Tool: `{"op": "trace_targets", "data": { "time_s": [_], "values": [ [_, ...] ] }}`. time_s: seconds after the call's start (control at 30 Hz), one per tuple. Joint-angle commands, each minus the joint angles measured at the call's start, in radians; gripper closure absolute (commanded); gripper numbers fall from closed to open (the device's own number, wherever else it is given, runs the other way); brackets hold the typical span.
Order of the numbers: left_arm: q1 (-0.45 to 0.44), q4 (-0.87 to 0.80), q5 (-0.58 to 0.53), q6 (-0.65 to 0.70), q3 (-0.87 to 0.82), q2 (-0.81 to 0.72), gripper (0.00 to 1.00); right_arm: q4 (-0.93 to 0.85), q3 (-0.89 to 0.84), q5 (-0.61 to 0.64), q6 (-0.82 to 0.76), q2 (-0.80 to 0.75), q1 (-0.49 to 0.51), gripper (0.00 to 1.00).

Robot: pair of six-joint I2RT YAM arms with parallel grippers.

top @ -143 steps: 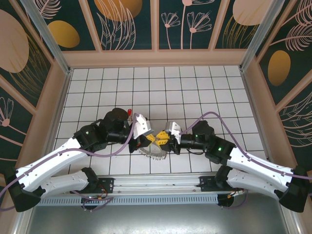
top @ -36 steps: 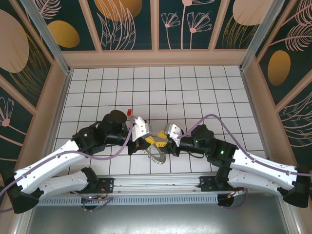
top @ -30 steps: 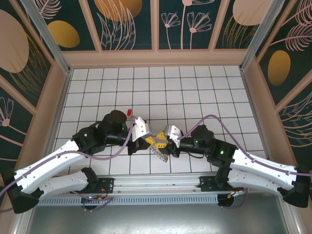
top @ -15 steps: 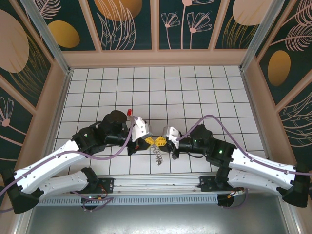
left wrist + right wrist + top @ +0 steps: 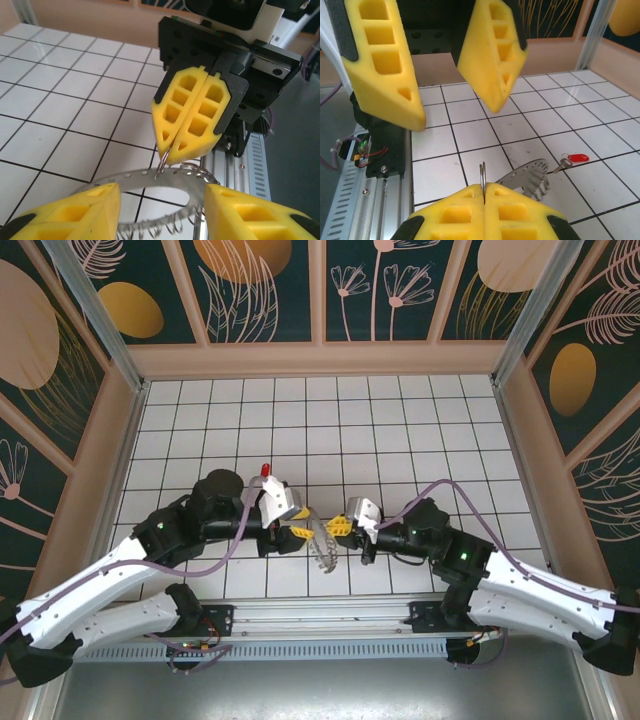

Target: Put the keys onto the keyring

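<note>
1. While the white tiled bench (image 5: 420,430) itself looks as it did before, the white left arm (image 5: 100,578) has shifted only slightly, its claw still close to the other claw.
2. The yellow-fingered left claw (image 5: 302,522) is now released, its fingers spread wide either side of the ring. Half a second ago it crowded against its partner.
3. The yellow-fingered right claw (image 5: 339,527) stays clenched on a thin wire loop (image 5: 482,181) at the rim of the grey, toothed metal keyring (image 5: 321,546). The keyring hangs tilted from that single hold, and I cannot tell whether its lower edge touches the tiles.
4. The tiny red-headed key (image 5: 264,471) with its short grey shaft lies unmoved on the bench behind the left arm, well apart from the keyring. Nothing is threaded yet. By my judgement the freed left claw is now available to fetch the key.
</note>
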Motion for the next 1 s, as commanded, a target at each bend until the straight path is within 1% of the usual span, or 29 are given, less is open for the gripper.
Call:
{"op": "trace_targets", "data": {
  "time_s": [0.0, 0.13, 0.17, 0.37, 0.6, 0.73, 0.83, 0.97],
  "values": [
    [-0.006, 0.081, -0.055, -0.058, -0.044, -0.034, 0.52, 0.078, -0.014, -0.006, 0.002, -0.028, -0.019, 1.0],
    [-0.007, 0.112, -0.147, -0.084, -0.068, -0.039, 0.51, 0.108, -0.027, -0.026, 0.011, -0.026, -0.033, 1.0],
    [-0.006, 0.128, -0.154, -0.089, -0.078, -0.037, 0.51, 0.118, -0.032, -0.031, 0.015, -0.026, -0.035, 1.0],
    [-0.006, 0.198, -0.109, -0.103, -0.106, -0.02, 0.52, 0.191, -0.073, -0.038, 0.054, -0.034, -0.048, 1.0],
    [-0.006, 0.233, 0.003, -0.072, -0.11, -0.005, 0.54, 0.285, -0.124, -0.091, 0.102, -0.041, -0.065, 1.0],
    [-0.007, 0.255, 0.053, -0.053, -0.11, 0.01, 0.56, 0.411, -0.18, -0.156, 0.17, -0.064, -0.087, 1.0],
    [-0.006, 0.262, 0.078, -0.04, -0.107, 0.018, 0.57, 0.472, -0.206, -0.178, 0.202, -0.079, -0.097, 1.0],
    [-0.006, 0.27, 0.097, -0.036, -0.108, 0.02, 0.57, 0.491, -0.215, -0.199, 0.217, -0.087, -0.112, 1.0]
  ]
}}
